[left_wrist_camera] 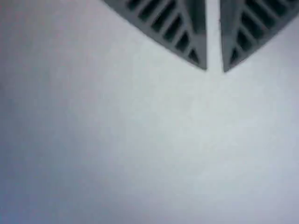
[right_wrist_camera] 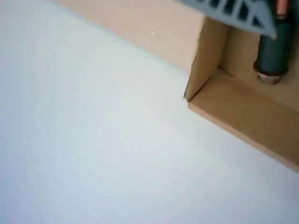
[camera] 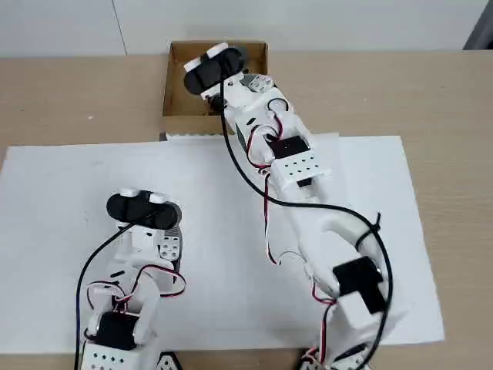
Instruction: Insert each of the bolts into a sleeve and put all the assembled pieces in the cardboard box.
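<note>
White paper sheet (camera: 62, 193) covers the table (camera: 431, 85) in front of the cardboard box (camera: 179, 96) and reaches its near wall. Left gripper (left_wrist_camera: 215, 65) hangs over the sheet, well apart from the box, jaws drawn almost together with nothing between them. Right gripper (right_wrist_camera: 267, 24) sits over the box interior near one corner, clamped on a dark grey sleeve (right_wrist_camera: 273, 51) held upright above the box floor. A metal bolt (right_wrist_camera: 267, 78) end protrudes from the sleeve's lower end.
</note>
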You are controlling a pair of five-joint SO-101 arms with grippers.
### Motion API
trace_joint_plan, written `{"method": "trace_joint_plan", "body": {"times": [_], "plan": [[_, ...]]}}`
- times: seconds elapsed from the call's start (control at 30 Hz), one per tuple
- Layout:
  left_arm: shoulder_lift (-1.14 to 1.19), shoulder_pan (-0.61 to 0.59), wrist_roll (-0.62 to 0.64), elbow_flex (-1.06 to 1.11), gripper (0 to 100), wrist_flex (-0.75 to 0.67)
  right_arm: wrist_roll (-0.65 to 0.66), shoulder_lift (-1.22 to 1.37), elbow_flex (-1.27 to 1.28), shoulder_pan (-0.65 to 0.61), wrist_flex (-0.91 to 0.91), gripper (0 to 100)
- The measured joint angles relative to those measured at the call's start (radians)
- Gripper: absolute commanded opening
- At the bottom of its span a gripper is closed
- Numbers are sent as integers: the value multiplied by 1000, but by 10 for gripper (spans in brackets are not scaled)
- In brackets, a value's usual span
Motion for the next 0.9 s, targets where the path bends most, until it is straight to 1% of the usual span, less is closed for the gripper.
{"method": "trace_joint_plan", "body": {"times": [0.23,0.53,0.7,0.8,0.9], "plan": [[0,0,0,0,6,0,-5,-178,0,2,173,3],[0,0,0,0,6,0,-195,-445,0,74,476,3],[0,0,0,0,6,0,-288,-577,8,133,594,3],[0,0,0,0,6,0,-305,-681,78,158,635,3],[0,0,0,0,6,0,-308,-815,210,169,641,3]]}}
